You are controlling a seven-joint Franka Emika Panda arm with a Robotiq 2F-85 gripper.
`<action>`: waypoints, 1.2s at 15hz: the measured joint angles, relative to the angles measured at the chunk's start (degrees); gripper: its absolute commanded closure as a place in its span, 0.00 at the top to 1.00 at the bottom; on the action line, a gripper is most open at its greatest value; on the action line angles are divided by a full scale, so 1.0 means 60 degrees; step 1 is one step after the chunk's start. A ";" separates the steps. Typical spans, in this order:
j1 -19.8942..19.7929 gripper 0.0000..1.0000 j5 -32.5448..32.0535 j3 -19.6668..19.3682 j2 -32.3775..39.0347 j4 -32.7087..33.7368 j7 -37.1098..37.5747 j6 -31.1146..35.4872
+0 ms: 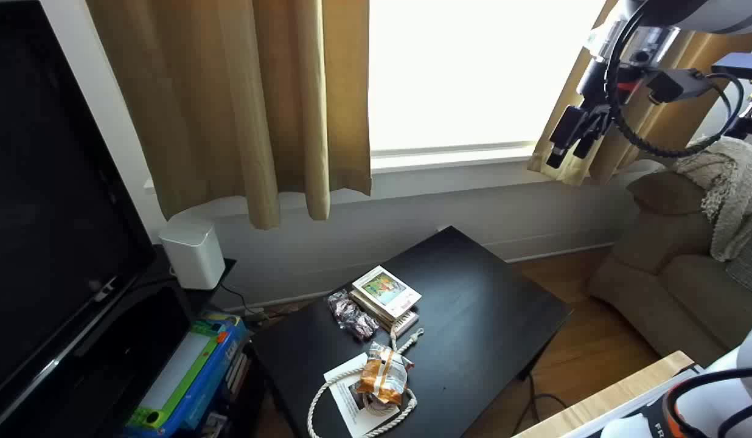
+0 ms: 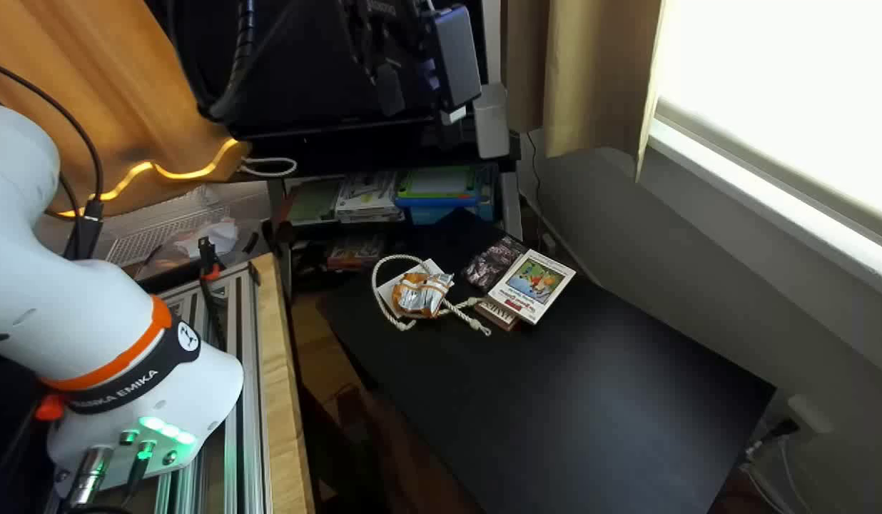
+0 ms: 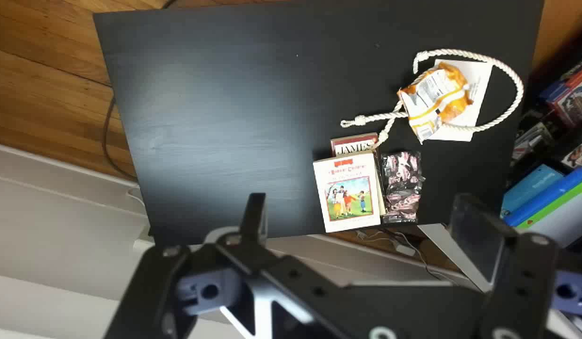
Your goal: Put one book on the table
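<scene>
In an exterior view, I had my arm (image 1: 710,15) up high, its end effector (image 1: 569,154) slanting down. In an exterior view, the end effector looked dark against the black TV (image 2: 305,86). In the wrist view, its two fingers (image 3: 253,217) were wide apart, and the white book (image 3: 348,190) lay on other books (image 3: 354,145) on the tabletop (image 3: 215,94).

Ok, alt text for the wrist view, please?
A white book lies atop other books on a black table, beside a shiny packet. Open, empty fingers show at the bottom. In the upper right, rope curves around an orange and white bag.
</scene>
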 measured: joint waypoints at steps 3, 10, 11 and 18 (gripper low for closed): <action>0.0000 1.00 0.0000 0.0000 0.0012 0.0000 0.0000 0.0000; -0.0040 1.00 0.0062 -0.0047 0.0141 0.0015 0.0059 0.0000; -0.0053 1.00 0.0196 -0.0174 0.0342 0.0016 0.0020 0.0002; 0.0035 1.00 0.2674 -0.1099 0.3244 0.0131 -0.1857 0.1407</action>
